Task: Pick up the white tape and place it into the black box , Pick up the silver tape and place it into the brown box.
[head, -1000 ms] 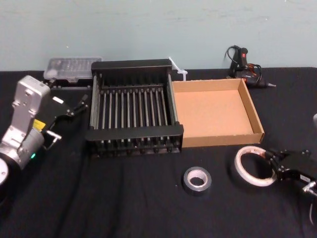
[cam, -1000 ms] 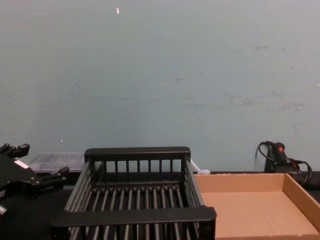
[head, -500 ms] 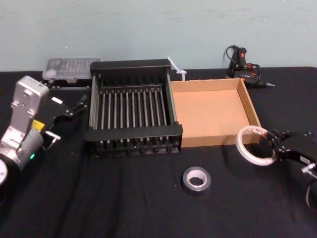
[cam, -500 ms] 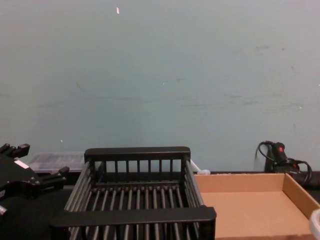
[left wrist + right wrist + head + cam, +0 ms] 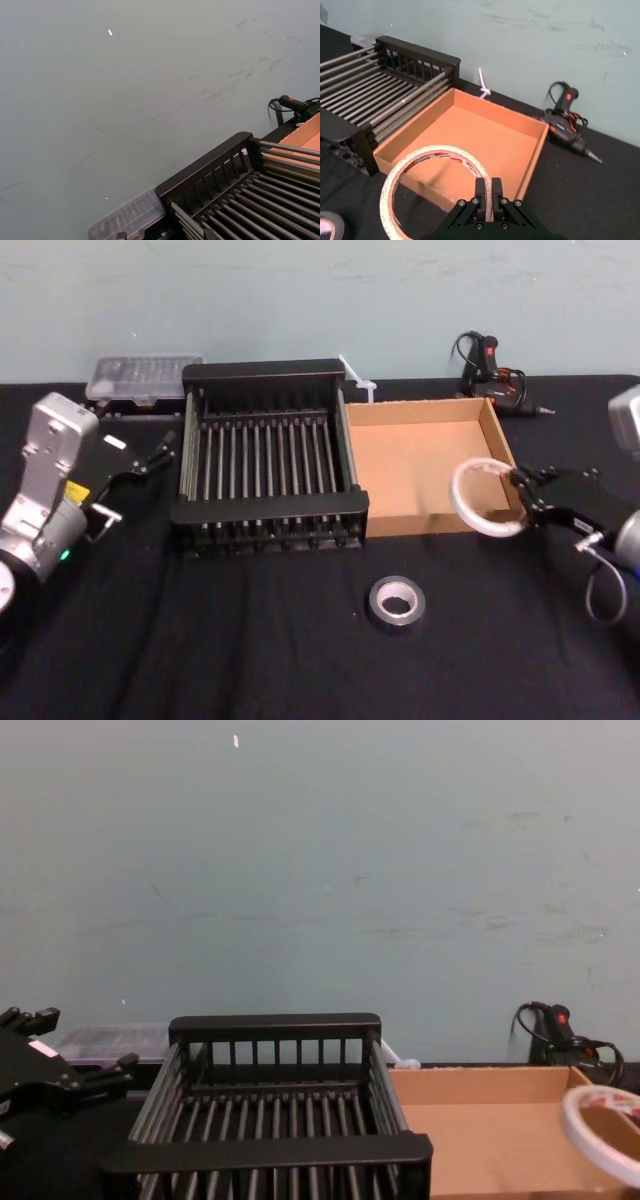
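the right gripper (image 5: 519, 495) was clamped on the rim of a round white roll of tape with red printed marks (image 5: 458, 498), its two black fingers (image 5: 481, 192) pinched tight on the band. the roll hung clear of the table, tilted, over the near right corner of a shallow brown cardboard tray (image 5: 430, 465), crossing its front wall. just left of the tray, touching it side by side, stood a black slatted crate with thick flat rims (image 5: 270, 508). a dark grey-silver roll of tape with a pale centre (image 5: 376, 606) lay flat on the black tabletop (image 5: 250, 650), in front of the gap between crate and tray. the left gripper (image 5: 166, 448) hovered beside the crate's left wall, its fingers spread apart and holding nothing. at the back, by the wall, lay a clear plastic case (image 5: 145, 375), a white zip tie (image 5: 357, 377) and a black glue gun with a cord (image 5: 490, 365).
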